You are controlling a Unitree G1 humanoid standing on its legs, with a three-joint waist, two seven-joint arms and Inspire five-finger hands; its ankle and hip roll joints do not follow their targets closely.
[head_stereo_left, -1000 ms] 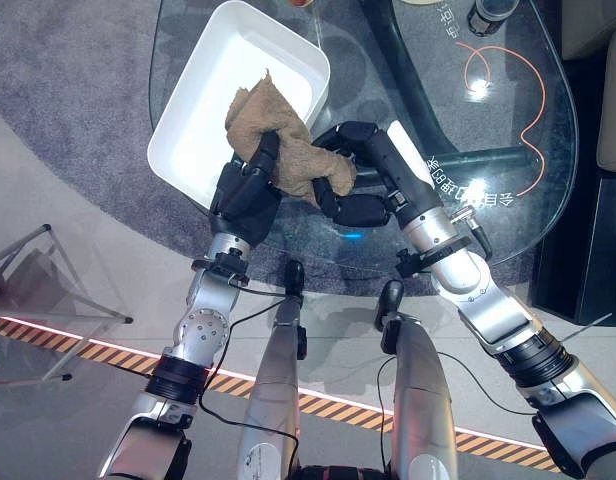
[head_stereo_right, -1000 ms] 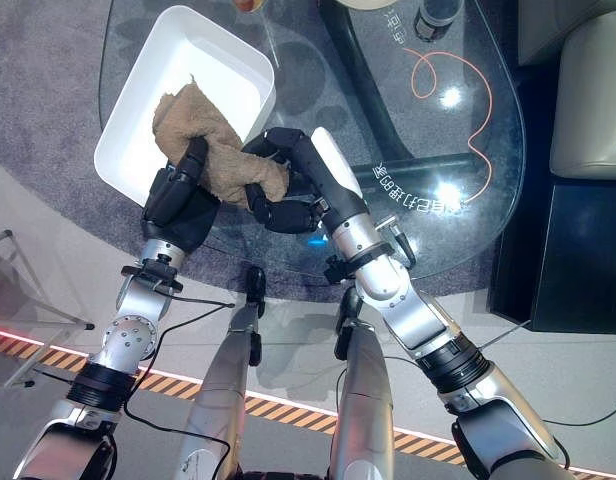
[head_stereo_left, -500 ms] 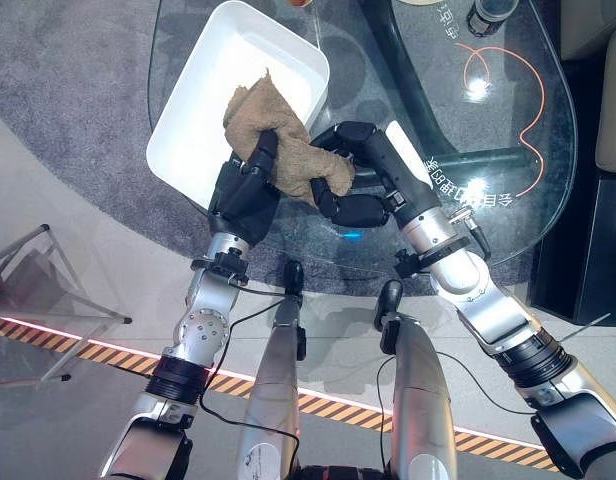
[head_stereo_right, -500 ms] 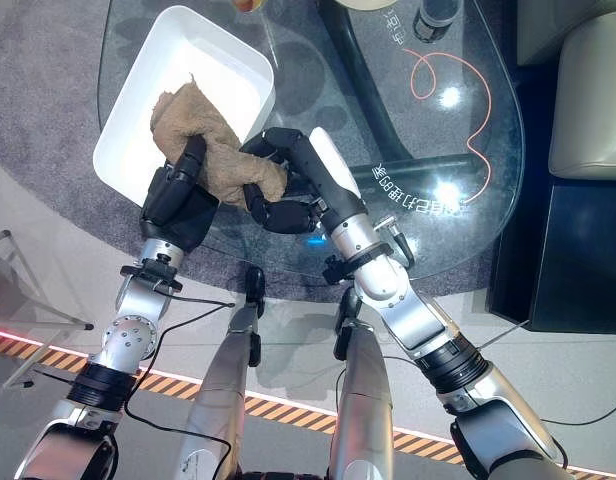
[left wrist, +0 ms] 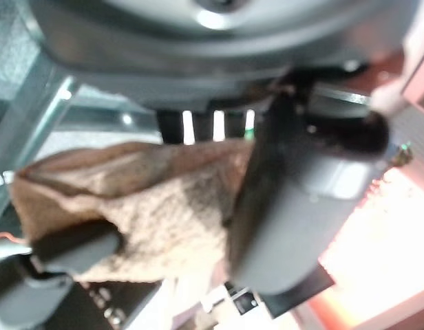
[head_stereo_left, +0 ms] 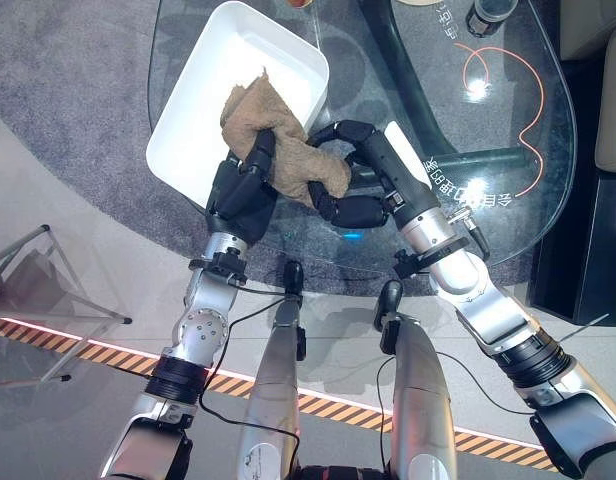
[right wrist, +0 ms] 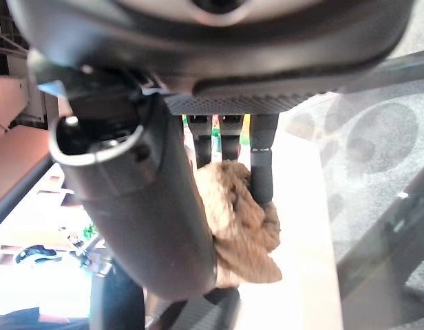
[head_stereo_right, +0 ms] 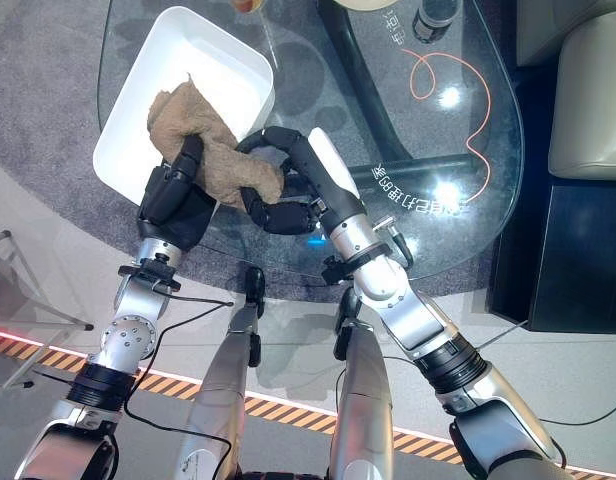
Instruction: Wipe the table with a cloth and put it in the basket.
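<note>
Brown and nubbly, the cloth (head_stereo_left: 278, 145) is bunched up between the robot's two hands, held over the near right corner of the basket (head_stereo_left: 203, 95), a white, shallow rectangular tub. Part of the cloth rises over the tub's inside, and the rest trails down across the rim toward the right hand.

Its left hand (head_stereo_left: 241, 190) comes up from below with fingers (head_stereo_left: 260, 152) curled round the cloth's middle; the left wrist view shows the fabric (left wrist: 143, 206) pinned between the thumb and the row of fingers. The right hand (head_stereo_left: 360, 178) reaches in from the other side, its fingers hooked over the cloth's lower end, and in the right wrist view that end (right wrist: 236, 220) lies loosely between thumb and opening fingers. So only the left hand is closed on the cloth, the right one opening just beside it.

The basket stands at the left end of the glass bench (head_stereo_left: 508, 130), through which a dark frame and a grey carpet (head_stereo_left: 68, 90) show. Farther along the bench lies a looping orange cord (head_stereo_left: 508, 95), and a dark round container (head_stereo_left: 491, 14) stands at the far edge.
</note>
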